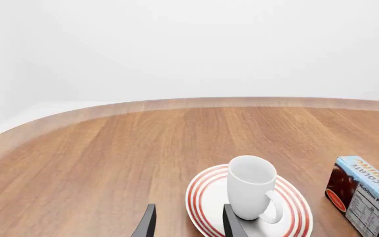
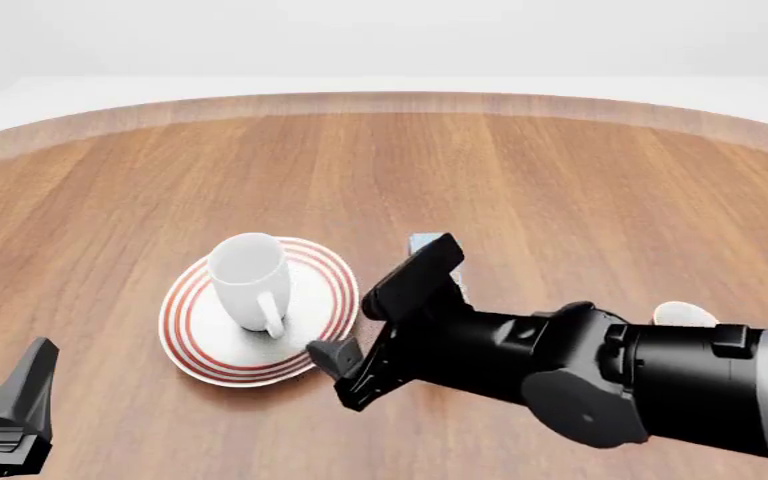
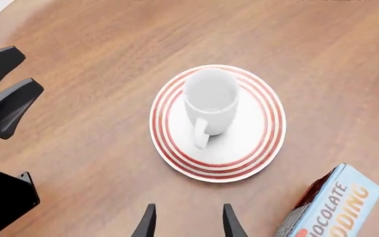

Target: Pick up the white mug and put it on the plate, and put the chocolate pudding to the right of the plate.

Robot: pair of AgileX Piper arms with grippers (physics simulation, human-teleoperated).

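I saw the white mug (image 3: 210,102) standing upright on the plate (image 3: 258,148), so that step looked done. The chocolate pudding (image 3: 331,207) lay on the tabletop (image 2: 558,180) just right of the plate. Both end effectors, left (image 1: 187,223) and right (image 3: 188,219), were parted and empty; I judged backing away came next.

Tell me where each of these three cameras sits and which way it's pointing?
Front: fixed above and behind the arms, facing forward and down at the table; shows the right arm and left gripper.
Left wrist: behind the left gripper, looking across the tabletop.
Right wrist: behind the right gripper, looking down.
Shared: white mug on the plate.
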